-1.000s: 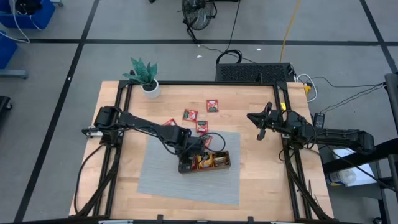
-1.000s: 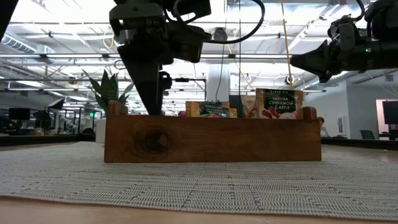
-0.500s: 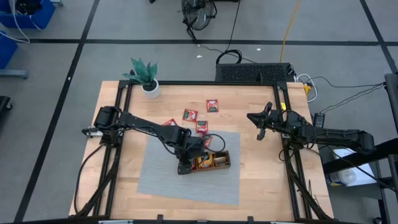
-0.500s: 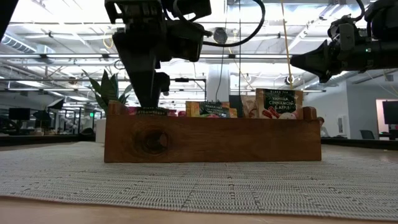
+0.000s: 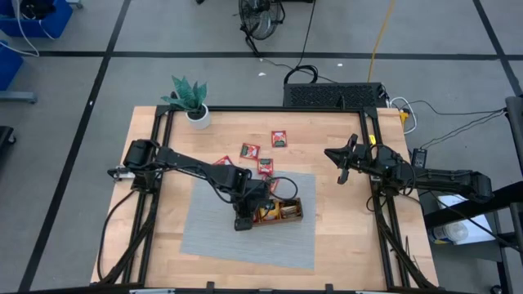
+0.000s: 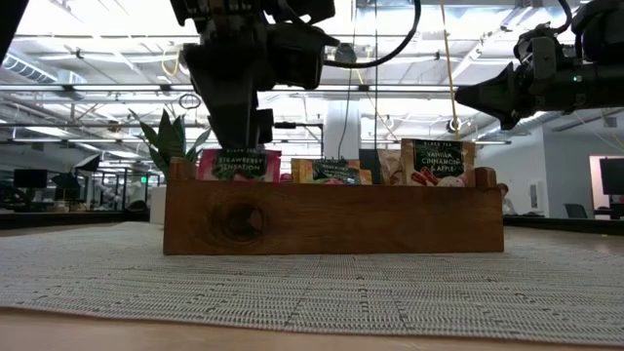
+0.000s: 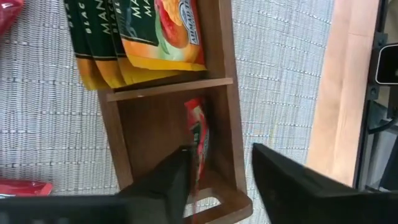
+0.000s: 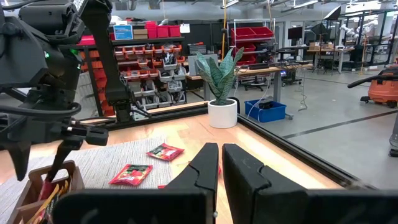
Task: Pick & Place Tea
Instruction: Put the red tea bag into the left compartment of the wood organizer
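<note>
**A:** Where's the left end effector (image 7: 217, 180) relative to the red tea sachet (image 7: 198, 134)?

**B:** Right above it. The sachet stands on edge in the end compartment of the wooden tray (image 7: 227, 81), just beyond the tips of the spread fingers, its long side in line with the gap. Whether they touch it, can't tell.

**A:** And the right end effector (image 5: 337, 160)?

**B:** Pressed together, well off to the side over the bare surface (image 5: 335, 220).

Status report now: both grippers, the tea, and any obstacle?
Left gripper over tray end compartment, red sachet between its fingers. Right gripper shut, parked clear. Nothing in the way.
</note>
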